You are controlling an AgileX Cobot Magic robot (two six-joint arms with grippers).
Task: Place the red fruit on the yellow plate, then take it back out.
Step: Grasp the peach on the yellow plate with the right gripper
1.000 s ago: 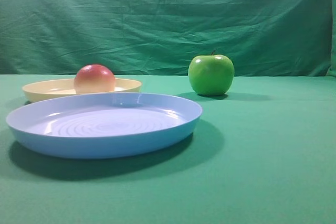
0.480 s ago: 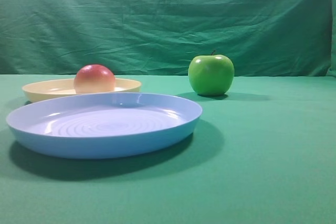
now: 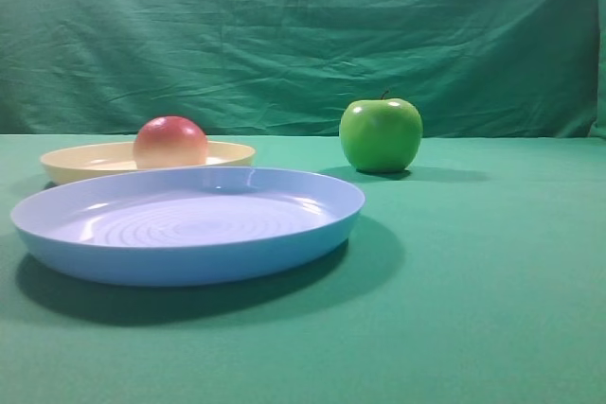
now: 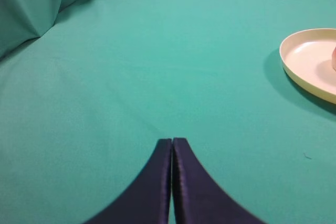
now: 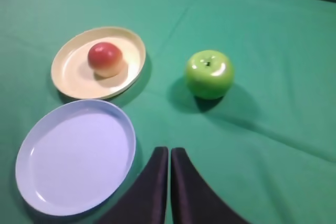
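Clearly, the red fruit (image 5: 105, 57) sits in the yellow plate (image 5: 68, 80), well apart from both closed, empty jaws.

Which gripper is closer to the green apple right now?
Right. The right gripper hangs above the cloth, the green apple just ahead. The left gripper sees only the yellow plate.

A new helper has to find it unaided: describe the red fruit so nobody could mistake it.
Start at the green cloth table and find the two plates; the smaller, cream-coloured yellow plate lies beyond the larger blue plate. The red fruit sits inside the yellow one. It is matte, red on top fading pale below, unlike the shiny green apple standing on the cloth.
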